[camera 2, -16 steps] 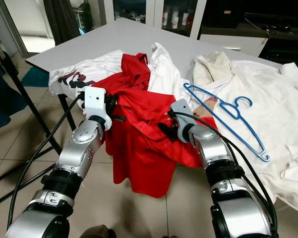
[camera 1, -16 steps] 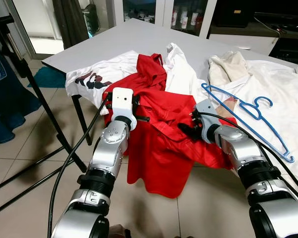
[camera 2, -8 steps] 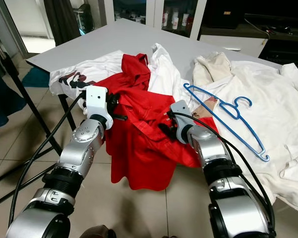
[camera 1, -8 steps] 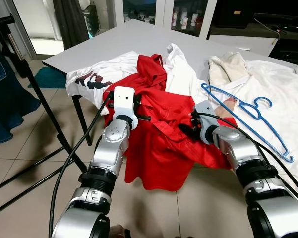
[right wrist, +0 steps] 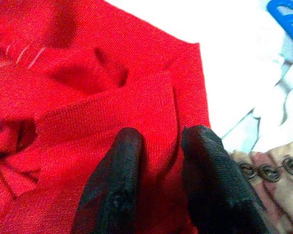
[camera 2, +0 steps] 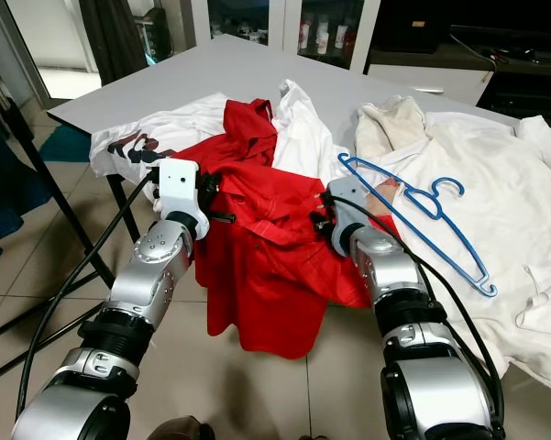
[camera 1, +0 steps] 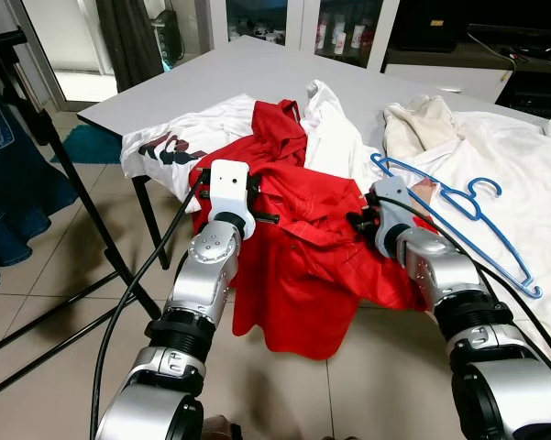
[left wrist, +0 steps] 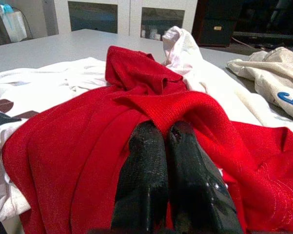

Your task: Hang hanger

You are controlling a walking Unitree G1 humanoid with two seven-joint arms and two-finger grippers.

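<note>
Left eye view: the blue hanger (camera 1: 458,215) lies flat on white clothes (camera 1: 523,165) on the table (camera 1: 238,69), just beside the right claw (camera 1: 365,220) and untouched. It looks light, thin, stiff plastic that may slide on cloth; the hook or the neck below it seems the best hold. The red shirt (camera 1: 293,266) is soft and limp, draping off the table edge. The left claw (left wrist: 166,146) is pressed together on a red fold. The right claw's fingers (right wrist: 117,161) are apart over the red cloth.
</note>
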